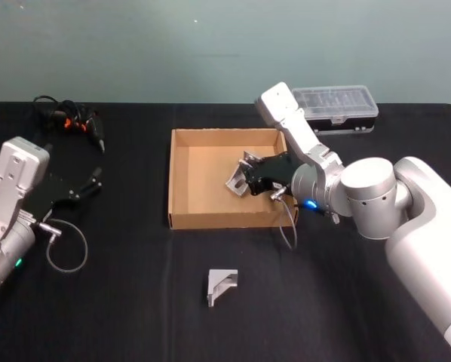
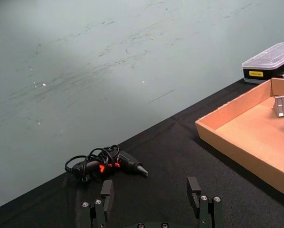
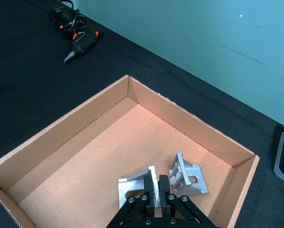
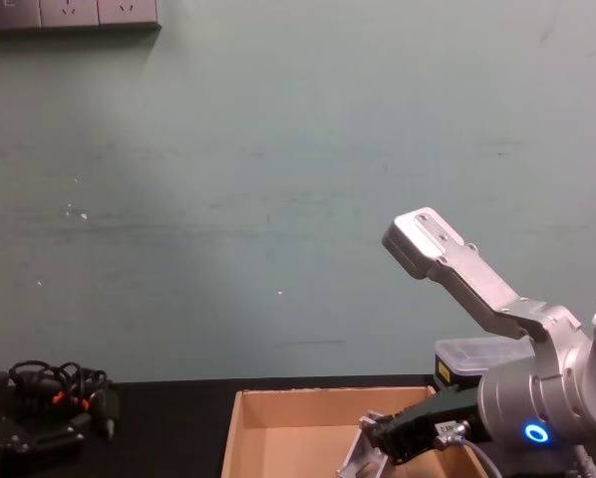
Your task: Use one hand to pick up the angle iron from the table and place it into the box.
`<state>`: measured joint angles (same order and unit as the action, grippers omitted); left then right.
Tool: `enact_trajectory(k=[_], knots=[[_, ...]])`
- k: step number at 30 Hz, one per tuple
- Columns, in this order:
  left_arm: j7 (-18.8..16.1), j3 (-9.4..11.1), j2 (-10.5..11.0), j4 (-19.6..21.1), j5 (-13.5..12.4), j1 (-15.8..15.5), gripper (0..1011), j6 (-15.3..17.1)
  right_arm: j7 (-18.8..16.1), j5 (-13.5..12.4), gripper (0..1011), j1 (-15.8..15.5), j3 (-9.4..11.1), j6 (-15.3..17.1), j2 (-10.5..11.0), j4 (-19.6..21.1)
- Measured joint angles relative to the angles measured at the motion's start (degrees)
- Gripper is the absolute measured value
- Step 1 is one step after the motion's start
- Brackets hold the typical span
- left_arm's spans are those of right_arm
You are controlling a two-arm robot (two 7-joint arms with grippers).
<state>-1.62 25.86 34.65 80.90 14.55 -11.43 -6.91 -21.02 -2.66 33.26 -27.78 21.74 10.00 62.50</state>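
My right arm (image 1: 365,197): stretched forward, wrist down.
My right gripper (image 1: 246,182): pinched on an angle iron (image 3: 131,188).
My left gripper (image 2: 150,192): parked leftward, fingers (image 2: 107,189) spread.

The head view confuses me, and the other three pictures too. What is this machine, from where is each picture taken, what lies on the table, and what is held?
It is a robot with two silver arms, each ending in a black gripper. One picture looks down from its head, one looks forward from its chest, and one comes from each wrist. On the black table are a cardboard box, a clear-lidded case, a corded tool and a loose angle iron. The right gripper is shut on a second angle iron inside the box, beside a third angle iron. The left gripper is parked, open, on the left.
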Motion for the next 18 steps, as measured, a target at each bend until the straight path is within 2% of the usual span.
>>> enact_trajectory(k=[3, 5, 18], knots=[[0.0, 0.0, 0.0, 0.0, 0.0, 0.0, 1011, 0.0, 0.0, 0.0, 92, 0.0, 0.0, 0.0, 0.0, 0.1], [0.0, 0.0, 0.0, 0.0, 0.0, 0.0, 1011, 0.0, 0.0, 0.0, 139, 0.0, -0.1, 0.0, 0.1, 0.1], [0.0, 0.0, 0.0, 0.0, 0.0, 0.0, 1011, 0.0, -0.1, -0.1, 554, -0.1, -0.1, 0.1, 0.1, 0.3]])
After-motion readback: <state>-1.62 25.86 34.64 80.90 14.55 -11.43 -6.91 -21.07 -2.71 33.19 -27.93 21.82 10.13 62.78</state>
